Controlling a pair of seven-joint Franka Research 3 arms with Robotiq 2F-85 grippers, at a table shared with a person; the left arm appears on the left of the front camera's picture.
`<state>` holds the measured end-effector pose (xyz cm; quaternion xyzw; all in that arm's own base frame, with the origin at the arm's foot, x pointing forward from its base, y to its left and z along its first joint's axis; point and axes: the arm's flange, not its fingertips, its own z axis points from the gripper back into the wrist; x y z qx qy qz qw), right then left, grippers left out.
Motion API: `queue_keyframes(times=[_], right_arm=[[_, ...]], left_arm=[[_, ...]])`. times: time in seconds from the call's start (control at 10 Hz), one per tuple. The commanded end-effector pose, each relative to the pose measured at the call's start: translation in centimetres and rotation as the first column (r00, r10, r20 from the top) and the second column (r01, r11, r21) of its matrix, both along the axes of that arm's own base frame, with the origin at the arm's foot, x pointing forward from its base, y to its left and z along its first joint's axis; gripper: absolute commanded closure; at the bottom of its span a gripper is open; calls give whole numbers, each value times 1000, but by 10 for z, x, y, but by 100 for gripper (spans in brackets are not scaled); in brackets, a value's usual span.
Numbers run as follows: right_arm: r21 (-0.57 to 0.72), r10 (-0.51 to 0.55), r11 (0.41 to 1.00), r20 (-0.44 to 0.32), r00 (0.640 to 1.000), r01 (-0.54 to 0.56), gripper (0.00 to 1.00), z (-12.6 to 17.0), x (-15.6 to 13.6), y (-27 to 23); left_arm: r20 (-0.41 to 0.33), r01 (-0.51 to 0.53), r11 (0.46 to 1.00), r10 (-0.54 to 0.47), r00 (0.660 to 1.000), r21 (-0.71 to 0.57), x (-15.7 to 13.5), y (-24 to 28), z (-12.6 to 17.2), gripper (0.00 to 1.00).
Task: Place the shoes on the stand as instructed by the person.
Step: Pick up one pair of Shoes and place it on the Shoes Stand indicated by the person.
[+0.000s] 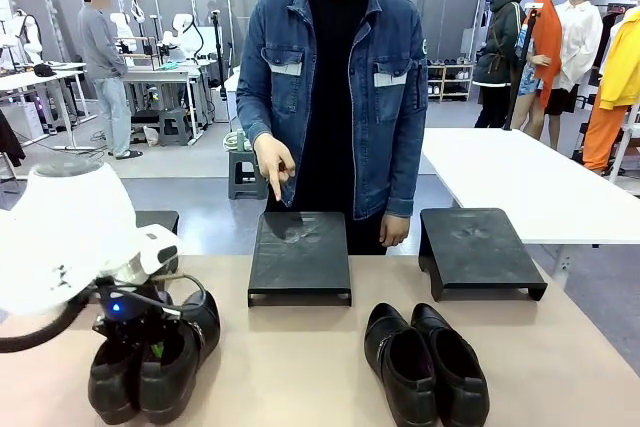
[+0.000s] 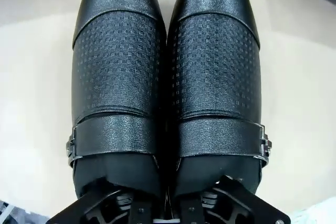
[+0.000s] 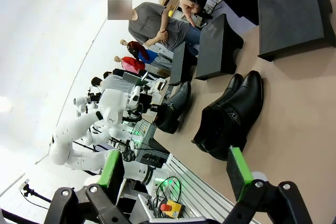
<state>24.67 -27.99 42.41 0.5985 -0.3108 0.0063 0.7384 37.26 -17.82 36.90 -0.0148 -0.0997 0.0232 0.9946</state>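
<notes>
The left gripper (image 2: 168, 206) is clenched on the touching inner collars of a pair of glossy black leather shoes (image 2: 118, 77) (dot-embossed vamps, buckled straps), toes running straight away from it on the tan worktop (image 1: 300, 347). Beyond them, the person's hand (image 1: 273, 162) points at a flat matte-black stand (image 1: 300, 252). The right gripper (image 3: 174, 167) hangs released.

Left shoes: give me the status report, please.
Left pincer shut on left pair of shoes. Right pincer open, empty. Person's hand points at middle stand.
</notes>
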Motion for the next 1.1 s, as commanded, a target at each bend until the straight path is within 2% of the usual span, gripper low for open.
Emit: queue_keyframes(times=[0.0, 0.2, 0.4, 0.5, 0.6, 1.0], right_arm=[[3, 2, 1000, 8, 1000, -2, 0, 1, -1, 0], [3, 2, 1000, 8, 1000, -2, 0, 1, -1, 0], [3, 2, 1000, 8, 1000, -2, 0, 1, -1, 0], [3, 2, 1000, 8, 1000, -2, 0, 1, -1, 0], [3, 2, 1000, 8, 1000, -2, 0, 1, -1, 0], [3, 2, 1000, 8, 1000, -2, 0, 1, -1, 0]], left_arm=[[52, -18, 1000, 18, 999, 19, -53, 22, 30, 100], [85, -12, 1000, 10, 996, 21, -52, 23, 51, 100], [97, -10, 1000, 8, 995, 15, -52, 22, 60, 100], [95, 40, 999, -40, 995, -1, -54, 22, 64, 100], [85, -15, 1000, 14, 996, 21, -28, 10, 72, 100], [85, -15, 1000, 14, 996, 21, -28, 10, 72, 100]])
